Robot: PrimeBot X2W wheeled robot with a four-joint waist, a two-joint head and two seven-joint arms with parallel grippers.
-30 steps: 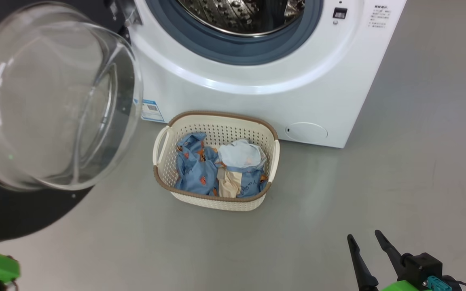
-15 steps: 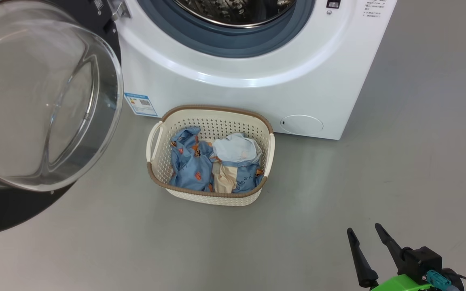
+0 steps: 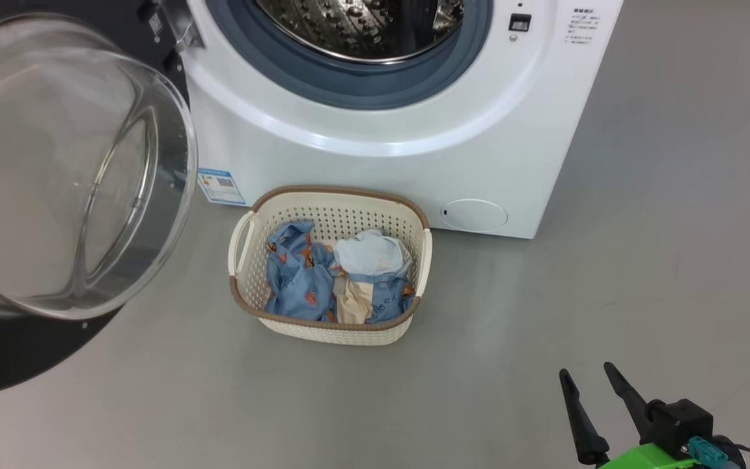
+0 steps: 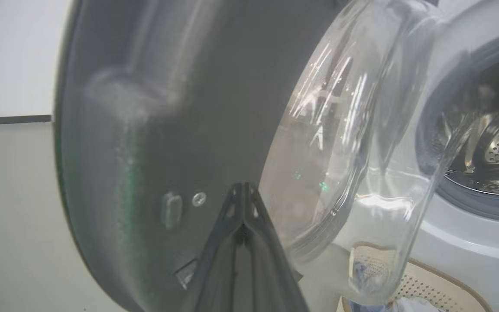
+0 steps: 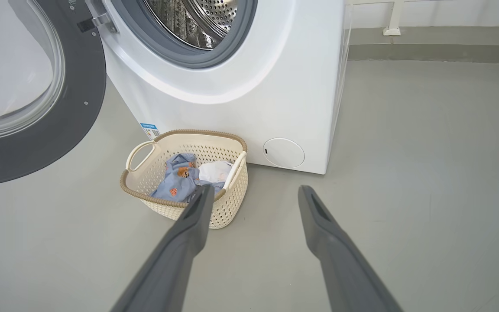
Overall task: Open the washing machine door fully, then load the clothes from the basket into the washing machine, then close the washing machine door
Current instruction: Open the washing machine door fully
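One step of three looks done: washing machine door wide open, left tool closed empty near its rim, right tool spread empty; clothes lie in the basket before the washing machine, loading and closing pending

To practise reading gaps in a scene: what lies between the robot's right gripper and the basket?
Bare grey floor, nothing else. The head view shows that stretch between the open right gripper and the basket.
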